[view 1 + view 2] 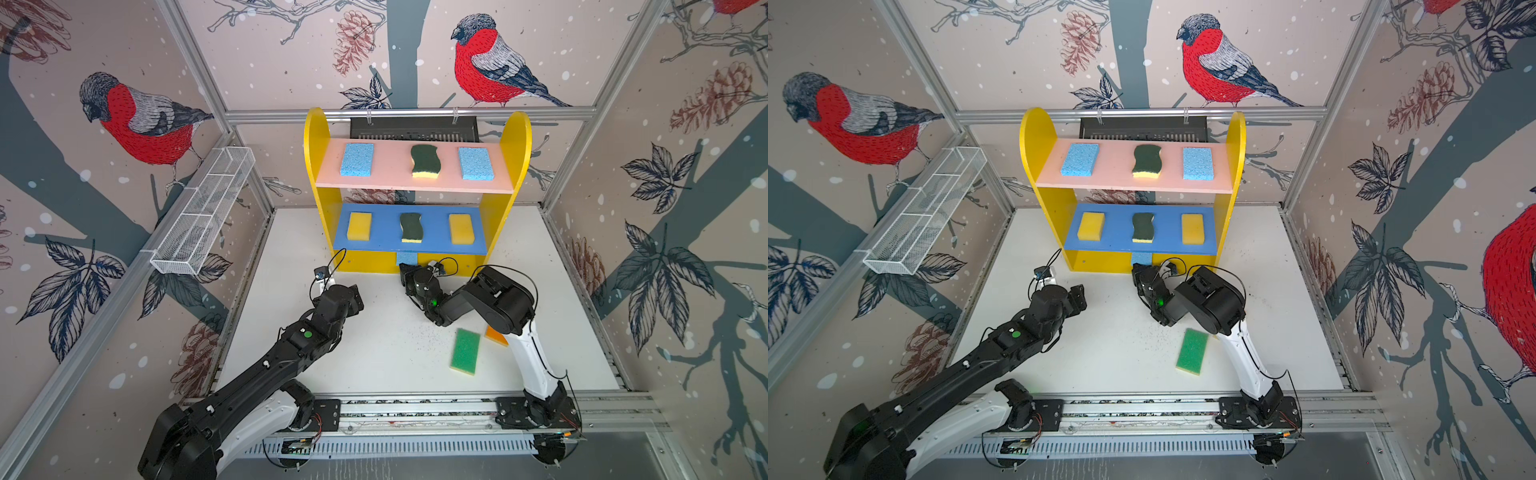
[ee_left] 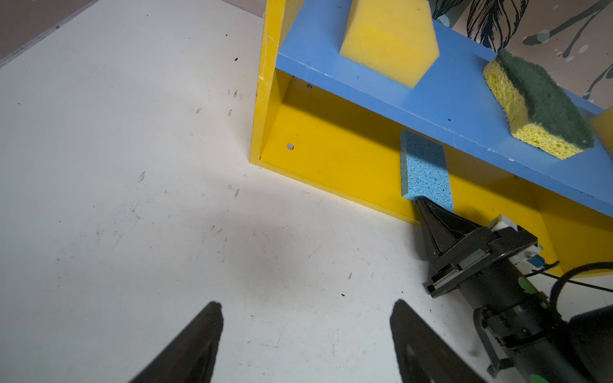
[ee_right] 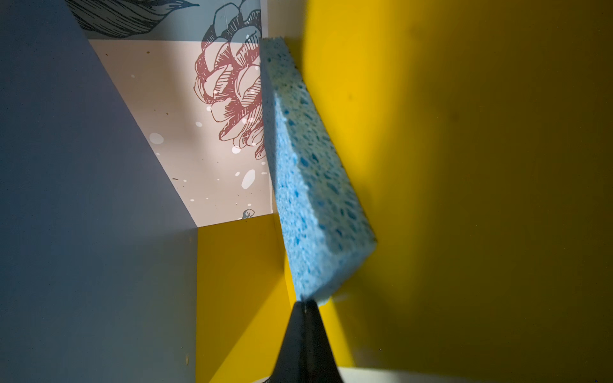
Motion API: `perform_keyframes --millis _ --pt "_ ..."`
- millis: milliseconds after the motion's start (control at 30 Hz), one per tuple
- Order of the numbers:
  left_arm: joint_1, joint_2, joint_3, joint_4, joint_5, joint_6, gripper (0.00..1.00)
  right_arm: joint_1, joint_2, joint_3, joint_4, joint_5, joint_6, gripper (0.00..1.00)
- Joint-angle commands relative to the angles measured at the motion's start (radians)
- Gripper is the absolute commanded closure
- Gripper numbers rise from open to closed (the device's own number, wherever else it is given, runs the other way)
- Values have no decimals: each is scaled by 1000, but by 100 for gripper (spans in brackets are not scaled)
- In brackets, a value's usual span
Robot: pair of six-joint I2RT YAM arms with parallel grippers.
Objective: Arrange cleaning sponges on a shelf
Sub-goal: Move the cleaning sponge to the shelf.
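At far left the basket (image 1: pixel 203 216) plays no part. My left arm lies stretched low across the table (image 1: pixel 374 353), wrist just before the shelf's (image 1: pixel 316 137) left foot. The left gripper (image 2: pixel 306 305) is spread wide over bare table, with nothing in it.

On the shelf, the pink board (image 1: pixel 386 166) and blue board (image 1: pixel 384 232) are each full, three across. So I judge the step in hand is filling the bottom level (image 2: pixel 331 156), starting with its middle spot.

The blue sponge (image 2: pixel 426 172) is there now. It is partway into the bottom level under the blue board, tilted up, not lying flat. The right gripper (image 3: pixel 303 303) is pinched tight on its near corner. The right arm is folded at the elbow, with the forearm low and the wrist pointed into the opening at about the shelf's centre.

Next, I think, the sponge must go down flat, and a touch deeper if I want it under the board's lip. Then the jaws open and I draw the wrist straight back. The corner grip is slight, so the foam may swing or spring as it lands.

Further right, the green sponge (image 1: pixel 465 351) lies on the table near the right arm. The orange sponge (image 1: pixel 496 336) is just beyond it, half hidden by that arm. Both are left to place.
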Motion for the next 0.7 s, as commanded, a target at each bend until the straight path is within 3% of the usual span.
perform_keyframes --millis 0,267,467,567,667 --pt "1 -13 2 -15 -6 -12 20 -4 21 -22 -265 -33 29 100" --pt "0 -23 0 -53 -10 -13 20 23 -61 -64 -262 -28 -15 100" --pt "1 -40 -6 -90 -4 -3 19 32 -132 -125 -247 -48 -34 92" --pt "1 -64 -12 -106 -3 4 17 33 -167 -134 -257 -93 -110 85" --pt "1 -77 -15 -106 13 37 15 32 -217 -134 -306 -155 -220 67"
